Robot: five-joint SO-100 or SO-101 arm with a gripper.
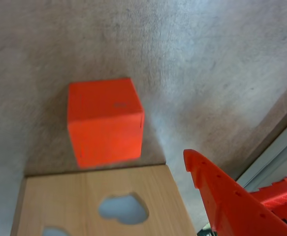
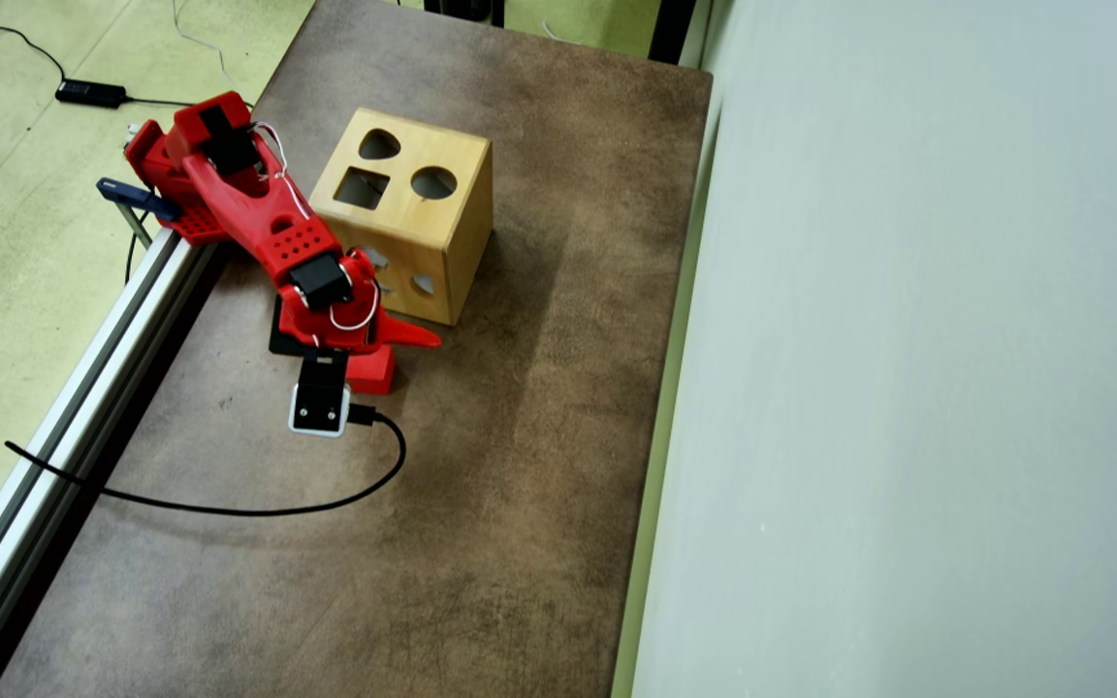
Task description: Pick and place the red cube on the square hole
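resting on the brown table, the red cube sat free in the wrist view, just beyond the near edge of the wooden box and apart from the jaws. only one red finger was visible in that view, entering from the lower right and pointing toward the cube without touching it; the jaws were spread wide open. in the overhead view the gripper hung low beside the box's front face, with the red arm reaching in from the left table edge. the cube appeared there only as a red block partly hidden under the wrist. the square hole lay on the box's top face, left of the round cut-out and below the heart-like cut-out. a black cable curved across the table from the wrist camera.
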